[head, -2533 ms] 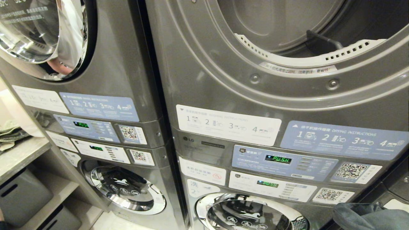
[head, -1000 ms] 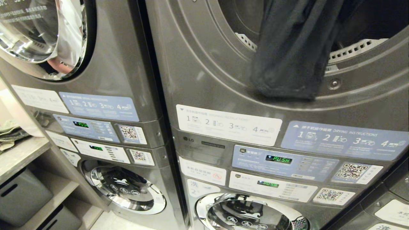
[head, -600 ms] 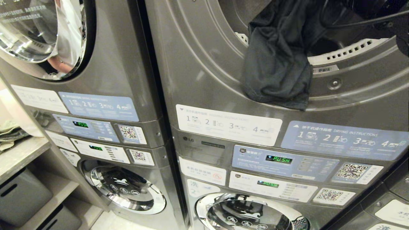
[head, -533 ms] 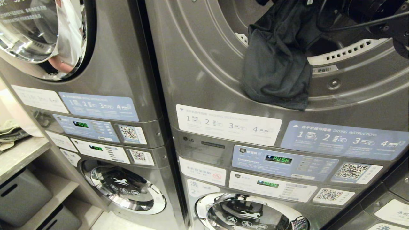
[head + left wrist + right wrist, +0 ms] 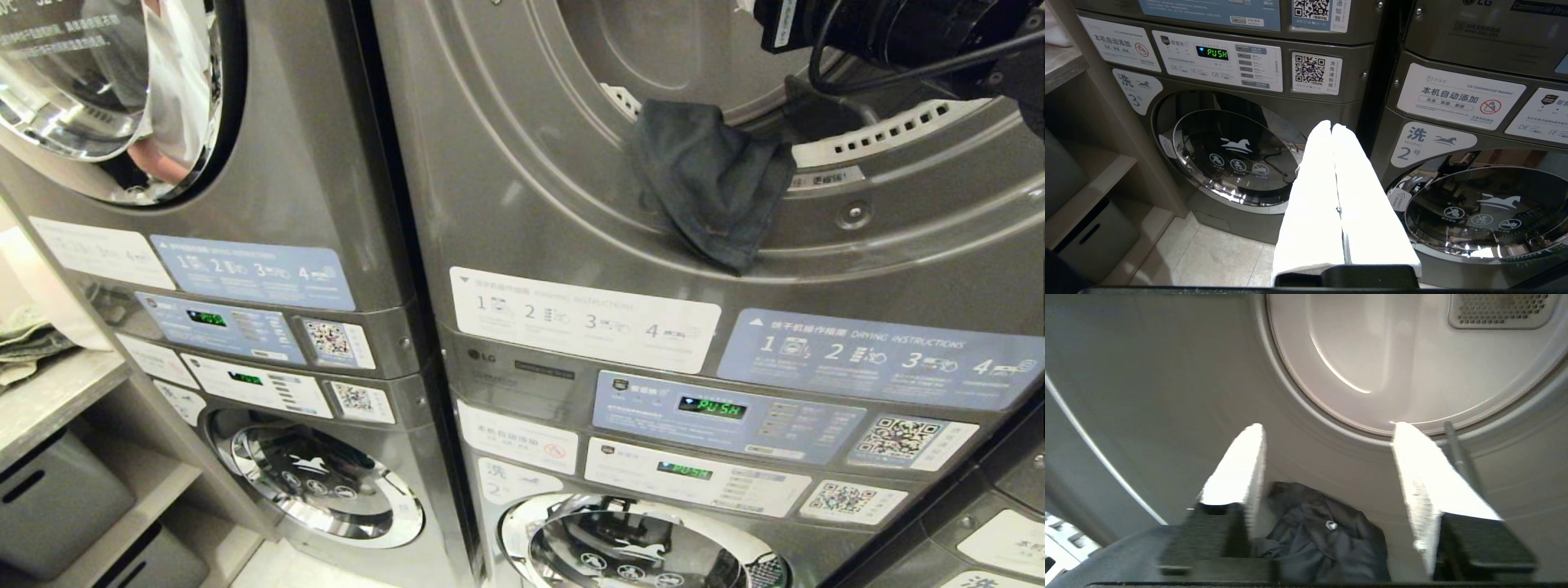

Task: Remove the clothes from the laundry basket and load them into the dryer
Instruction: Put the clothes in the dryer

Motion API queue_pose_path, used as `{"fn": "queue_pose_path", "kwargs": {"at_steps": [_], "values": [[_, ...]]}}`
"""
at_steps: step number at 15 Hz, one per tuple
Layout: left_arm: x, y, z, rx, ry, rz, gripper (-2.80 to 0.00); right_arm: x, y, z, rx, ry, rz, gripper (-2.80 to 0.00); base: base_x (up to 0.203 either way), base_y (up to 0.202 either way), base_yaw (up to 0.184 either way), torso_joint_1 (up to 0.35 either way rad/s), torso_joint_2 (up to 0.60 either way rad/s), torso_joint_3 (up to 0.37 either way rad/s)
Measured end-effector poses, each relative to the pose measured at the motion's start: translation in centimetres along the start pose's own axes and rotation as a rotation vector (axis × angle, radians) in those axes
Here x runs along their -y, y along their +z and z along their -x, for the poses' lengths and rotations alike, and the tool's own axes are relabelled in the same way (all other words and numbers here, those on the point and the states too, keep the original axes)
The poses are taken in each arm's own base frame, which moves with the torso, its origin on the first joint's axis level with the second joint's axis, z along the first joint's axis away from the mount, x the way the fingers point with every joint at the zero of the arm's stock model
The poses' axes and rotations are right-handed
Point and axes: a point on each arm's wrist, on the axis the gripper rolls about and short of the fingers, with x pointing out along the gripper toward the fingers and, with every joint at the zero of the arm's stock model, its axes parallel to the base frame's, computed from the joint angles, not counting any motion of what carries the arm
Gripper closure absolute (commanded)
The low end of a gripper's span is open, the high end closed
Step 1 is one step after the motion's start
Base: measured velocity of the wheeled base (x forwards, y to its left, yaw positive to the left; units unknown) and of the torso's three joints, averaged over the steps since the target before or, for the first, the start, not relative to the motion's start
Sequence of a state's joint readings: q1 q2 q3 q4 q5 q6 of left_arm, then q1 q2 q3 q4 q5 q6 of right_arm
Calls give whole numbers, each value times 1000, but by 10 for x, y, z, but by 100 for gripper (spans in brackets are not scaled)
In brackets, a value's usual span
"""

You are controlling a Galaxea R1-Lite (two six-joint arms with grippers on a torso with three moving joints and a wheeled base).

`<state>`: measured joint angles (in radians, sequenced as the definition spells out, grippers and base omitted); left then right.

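A self-service laundromat: stacked commercial machines point(image 5: 392, 327) side by side, each with numbered instruction stickers point(image 5: 584, 318), payment QR codes point(image 5: 896, 437) (one per unit) and "PUSH" displays point(image 5: 711, 407).

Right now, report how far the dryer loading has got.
Done: a dark garment has been carried up to the dryer and let go; the right gripper is open inside the drum with nothing between its fingers. In hand: that garment is only partly in, draped over the door rim. Left: pushing it fully in. The basket is out of view. The left gripper is parked, shut.
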<state>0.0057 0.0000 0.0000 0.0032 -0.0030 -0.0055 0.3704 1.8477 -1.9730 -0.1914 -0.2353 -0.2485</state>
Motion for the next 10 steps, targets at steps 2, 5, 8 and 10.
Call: {"fn": "queue_pose_path", "kwargs": {"at_steps": [2,5,8,10], "values": [[0,0,0,0,0,0,0,0,11,9,22,44,-12,-280,0,0,0,0,0,0],[0,0,0,0,0,0,0,-1,36,38,15,167,-46,-280,0,0,0,0,0,0],[0,0,0,0,0,0,0,-4,42,71,-45,242,-64,-280,0,0,0,0,0,0],[0,0,0,0,-1,0,0,-7,32,91,-125,275,-73,-280,0,0,0,0,0,0]]}}
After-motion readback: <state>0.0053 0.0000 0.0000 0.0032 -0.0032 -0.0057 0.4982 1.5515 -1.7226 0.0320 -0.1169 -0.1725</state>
